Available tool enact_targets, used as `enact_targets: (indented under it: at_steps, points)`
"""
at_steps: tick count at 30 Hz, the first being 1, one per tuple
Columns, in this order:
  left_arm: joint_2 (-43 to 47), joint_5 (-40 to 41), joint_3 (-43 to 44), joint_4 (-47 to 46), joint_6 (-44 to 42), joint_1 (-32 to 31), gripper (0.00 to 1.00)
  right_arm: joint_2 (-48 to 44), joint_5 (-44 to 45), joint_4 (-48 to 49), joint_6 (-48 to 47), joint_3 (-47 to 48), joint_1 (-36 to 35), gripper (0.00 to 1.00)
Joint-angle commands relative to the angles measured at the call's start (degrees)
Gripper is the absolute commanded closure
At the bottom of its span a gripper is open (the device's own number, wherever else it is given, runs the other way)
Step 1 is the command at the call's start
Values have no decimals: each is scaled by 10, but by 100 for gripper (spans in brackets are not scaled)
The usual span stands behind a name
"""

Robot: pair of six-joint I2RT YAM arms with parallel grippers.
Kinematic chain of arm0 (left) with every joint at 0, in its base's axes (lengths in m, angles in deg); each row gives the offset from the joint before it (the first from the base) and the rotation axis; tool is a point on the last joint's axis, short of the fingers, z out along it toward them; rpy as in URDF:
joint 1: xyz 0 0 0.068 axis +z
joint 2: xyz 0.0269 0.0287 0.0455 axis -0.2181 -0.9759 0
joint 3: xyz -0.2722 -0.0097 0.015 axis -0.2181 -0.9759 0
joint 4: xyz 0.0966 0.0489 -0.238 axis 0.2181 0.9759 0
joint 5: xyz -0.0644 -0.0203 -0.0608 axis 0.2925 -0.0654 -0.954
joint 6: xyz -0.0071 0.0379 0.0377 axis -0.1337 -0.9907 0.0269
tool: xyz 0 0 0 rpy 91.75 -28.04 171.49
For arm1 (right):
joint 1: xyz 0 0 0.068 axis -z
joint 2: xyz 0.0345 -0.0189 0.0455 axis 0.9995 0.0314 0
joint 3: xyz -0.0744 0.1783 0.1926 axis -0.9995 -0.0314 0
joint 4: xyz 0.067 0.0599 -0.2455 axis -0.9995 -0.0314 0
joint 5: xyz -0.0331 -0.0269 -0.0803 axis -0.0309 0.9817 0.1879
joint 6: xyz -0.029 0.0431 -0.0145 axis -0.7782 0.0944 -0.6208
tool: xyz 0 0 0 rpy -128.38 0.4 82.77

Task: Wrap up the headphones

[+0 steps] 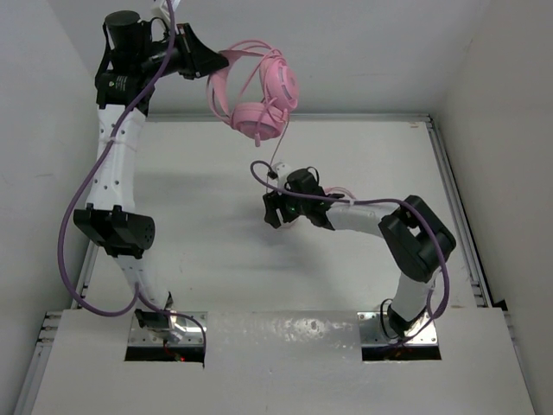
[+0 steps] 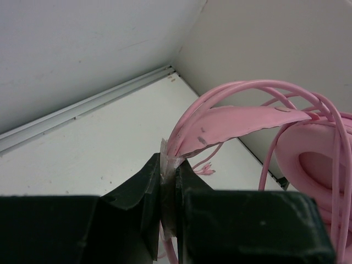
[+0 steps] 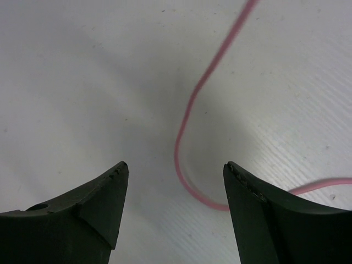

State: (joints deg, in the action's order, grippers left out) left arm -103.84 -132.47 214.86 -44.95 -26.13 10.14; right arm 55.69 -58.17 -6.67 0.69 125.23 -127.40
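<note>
Left gripper (image 2: 169,165): closed tight on the headphones. Its two black fingers pinch the middle of the headband with no gap showing between them and it.
Headphones (image 1: 259,91): off the table, carried by the left gripper. In the top view they spread out from its fingertips, away from the arm, and the earcups hang lower than the pinch.
Headband (image 2: 242,121): rises out of the left gripper's tips and arches up and sideways toward one earcup.
Earcup (image 2: 316,165): at one end of the headband, away from the left gripper. Its padded ring is turned toward the wrist camera and is partly cut off by the picture's edge.
Cable loops (image 2: 258,88): several thin pink strands run just above the headband, converging near the pinch and bending over toward the earcup.
Right gripper (image 3: 176,168): jaws wide apart and holding nothing, pointed down at the table (image 3: 82,82). In the top view it sits below the hanging headphones, well apart from the left gripper.
Cable (image 3: 190,110): a free length comes down toward the gap between the right gripper's fingers and makes a U-bend just ahead of the tips. It then passes out of sight behind the finger on the right of that view. Whether it rests on the table or hangs just over it, I cannot tell.
</note>
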Motion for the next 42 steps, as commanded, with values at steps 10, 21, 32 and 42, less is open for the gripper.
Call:
enact_targets:
  at_steps: [10, 21, 32, 42]
  points:
    - [15, -24, 32, -54, 53, 7, 100, 121, 35, -11, 40, 139, -1, 35]
    - [12, 33, 18, -46, 70, 17, 100, 147, 49, -44, 49, 168, -21, 100]
    - [-20, 131, -92, -101, 181, 71, 100, 88, 52, -284, -123, 270, -190, 100]
    - [25, 378, -270, -91, -94, 52, 100, 93, 44, -524, -180, 564, -265, 100]
